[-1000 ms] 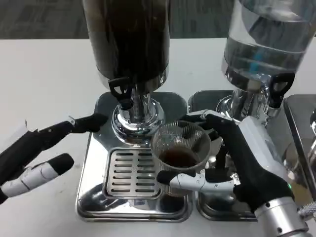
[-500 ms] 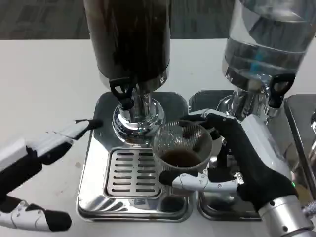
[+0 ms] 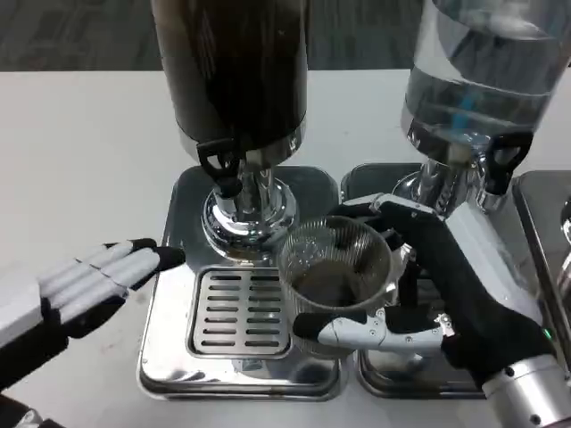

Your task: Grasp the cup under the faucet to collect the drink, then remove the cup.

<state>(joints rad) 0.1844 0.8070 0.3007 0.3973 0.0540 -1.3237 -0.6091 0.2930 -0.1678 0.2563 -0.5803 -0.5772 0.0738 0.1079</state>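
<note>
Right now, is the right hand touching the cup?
Touching. In the head view the right hand wraps the cup: a finger crosses its front wall and others curl around its far side, with no gap.

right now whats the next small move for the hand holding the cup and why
Probably draw the cup further toward the robot and clear of the drip tray. The right hand grips it, dark drink sits in its bottom, and it is already off from under the dark dispenser's faucet. The left hand is open beside the tray.

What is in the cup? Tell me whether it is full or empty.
Partly full: dark drink lies at the bottom of the clear cup, held by the right hand; its upper walls show clear.
</note>
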